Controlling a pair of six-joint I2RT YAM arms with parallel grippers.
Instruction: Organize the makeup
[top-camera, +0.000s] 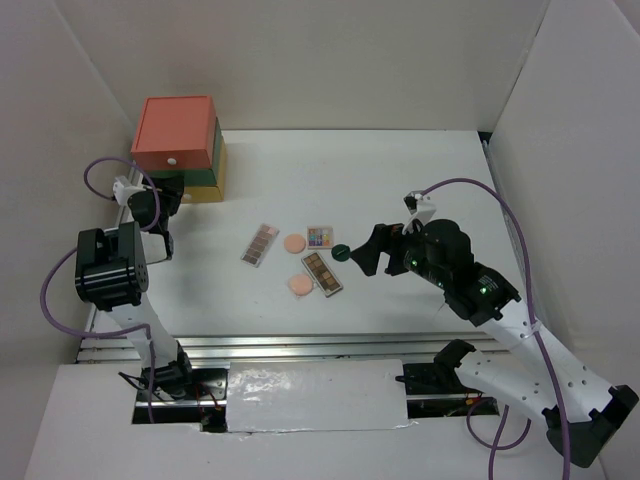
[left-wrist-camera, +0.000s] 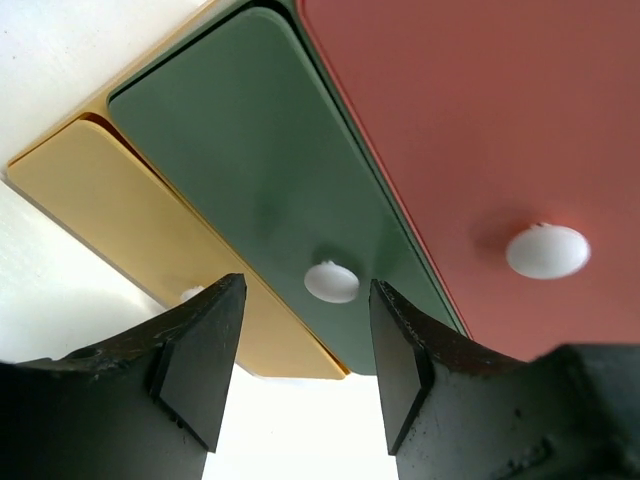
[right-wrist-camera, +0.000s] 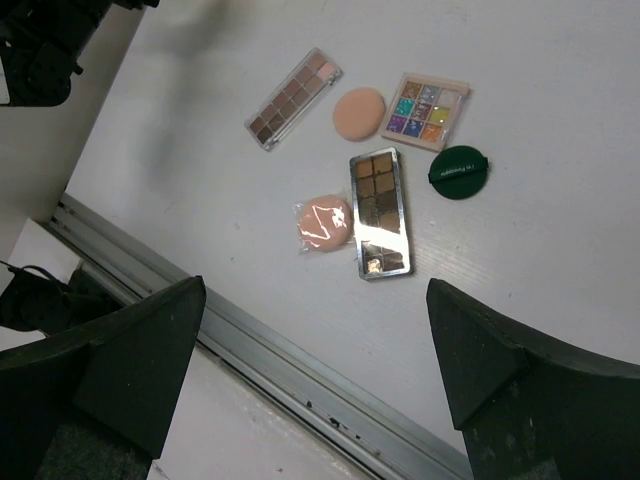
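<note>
At the far left of the table, the left gripper (left-wrist-camera: 307, 325) faces the front of the stacked drawer box (top-camera: 178, 140). Its jaws stand apart, closed on nothing. The white knob (left-wrist-camera: 331, 281) of the green drawer (left-wrist-camera: 250, 170) shows in the gap between the fingers, and neither finger touches it. The coral drawer (left-wrist-camera: 480, 130) and the yellow drawer (left-wrist-camera: 150, 230) lie to either side of the green one.

All the makeup lies mid-table, well to the right of this gripper. The right gripper (top-camera: 362, 255) hangs over the table just to the right of the group, with its jaws spread wide and nothing between them. Nearest to it lies the dark green compact (top-camera: 341, 252). Just beyond the compact are the multicolour palette (top-camera: 320, 237) and, on the near side, the brown palette (top-camera: 322, 272). A bare peach puff (top-camera: 294, 243) sits left of the multicolour palette. A second puff (top-camera: 299, 285), in a clear wrapper, lies just beside the brown palette. The pinkish palette (top-camera: 260, 244) lies farthest left, apart from the rest.
</note>
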